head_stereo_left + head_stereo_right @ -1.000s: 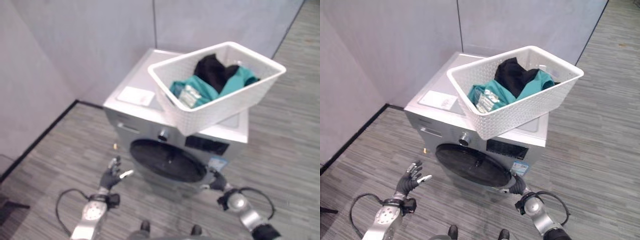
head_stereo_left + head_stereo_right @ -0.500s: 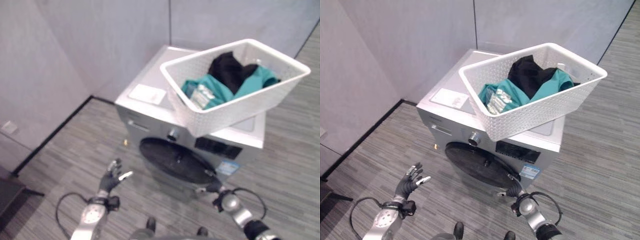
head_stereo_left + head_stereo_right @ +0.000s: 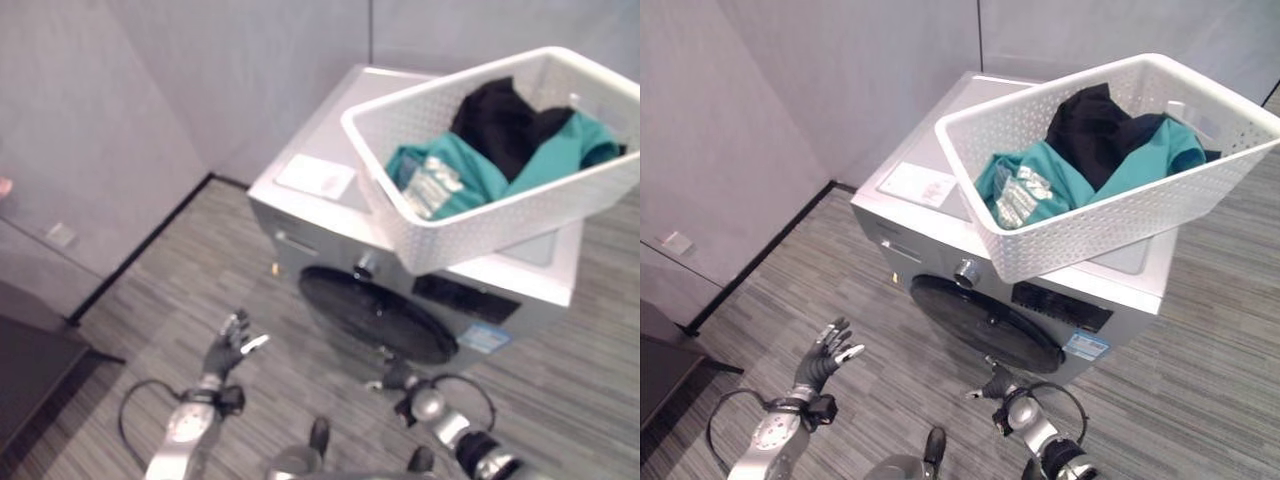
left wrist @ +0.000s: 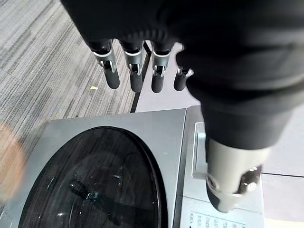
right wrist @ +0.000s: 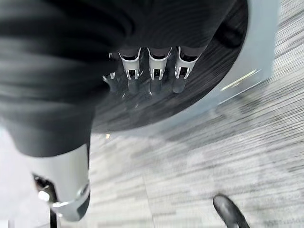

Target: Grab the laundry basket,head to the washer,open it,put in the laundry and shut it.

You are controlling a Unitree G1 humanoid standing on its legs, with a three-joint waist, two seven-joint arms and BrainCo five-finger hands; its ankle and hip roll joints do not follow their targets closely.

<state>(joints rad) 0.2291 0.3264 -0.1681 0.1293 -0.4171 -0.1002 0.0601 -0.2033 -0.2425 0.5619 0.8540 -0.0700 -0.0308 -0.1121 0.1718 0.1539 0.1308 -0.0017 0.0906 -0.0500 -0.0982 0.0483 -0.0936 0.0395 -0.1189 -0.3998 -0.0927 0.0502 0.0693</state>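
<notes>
Head cams look down at washer (image 3: 1020, 300); wrist cams close, prob. facing its door (image 4: 90, 180).

Upper right of my view, the white laundry basket (image 3: 1110, 200) sits tilted on the silver washer (image 3: 930, 215), holding teal and black laundry (image 3: 1090, 150). Its dark round door (image 3: 985, 322) is shut.

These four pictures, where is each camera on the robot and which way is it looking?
Left eye view: from the head, looking down on the washer, the laundry basket on it, and both hands.
Right eye view: beside it, same scene; left hand and right hand low before the round door.
Left wrist view: on the left wrist, past straight fingers at the door.
Right wrist view: on the right wrist, fingers at the door's dark glass.
All four share the washer door.
</notes>
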